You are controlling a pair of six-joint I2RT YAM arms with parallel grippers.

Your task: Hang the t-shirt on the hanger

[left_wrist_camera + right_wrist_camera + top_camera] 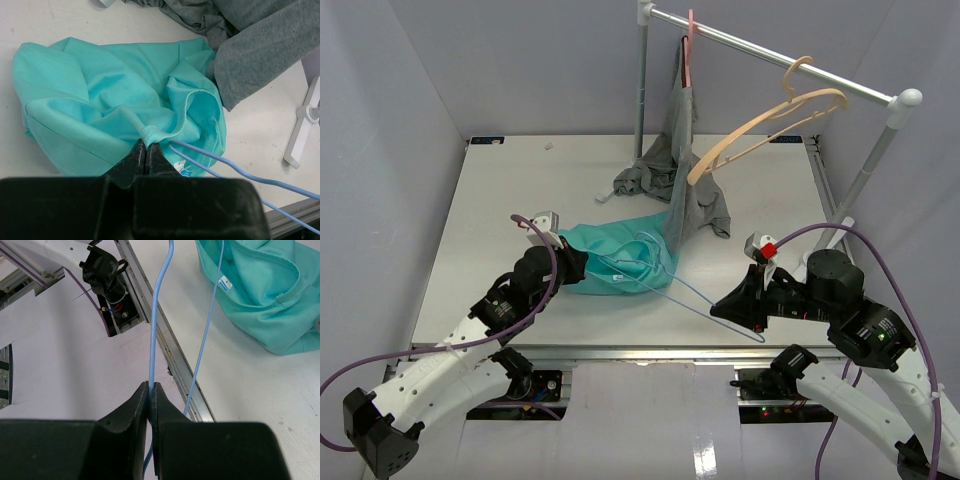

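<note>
Left gripper [148, 149]: jaws pressed together, pinching a small bunched fold of the t-shirt [110, 90] right at the tips. The rest of the shirt lies crumpled on the table [500, 200], spreading ahead and to the left of that gripper. Just right of the tips you have two strands of the hanger [240, 172] coming out from under a seamed edge of the shirt and running off to the right. You can't tell from the left wrist view how far the wire reaches inside the cloth.

Right gripper [151, 387]: jaws closed on one strand of the hanger. The wire is nipped at the tips and runs straight ahead from them. The second strand passes just right of the jaws, not gripped, and meets the shirt's open edge beside a small white label [226, 284]. The shirt sits ahead and to the right of this gripper, apart from it.

In the top view the hanger spans the gap between your two grippers. Its near corner sticks out just past the right gripper's jaws and its far end is at the shirt. A curved bit of blue wire shows on top of the cloth; can't tell if that's the hook.

Beyond the shirt a grey garment [685, 170] overlaps its far right edge, with its lower part piled on the table. Its upper part hangs from a pink hanger [691, 50] on the rail [760, 48]. A tan wooden hanger [760, 125] hangs on the same rail, further right.
</note>
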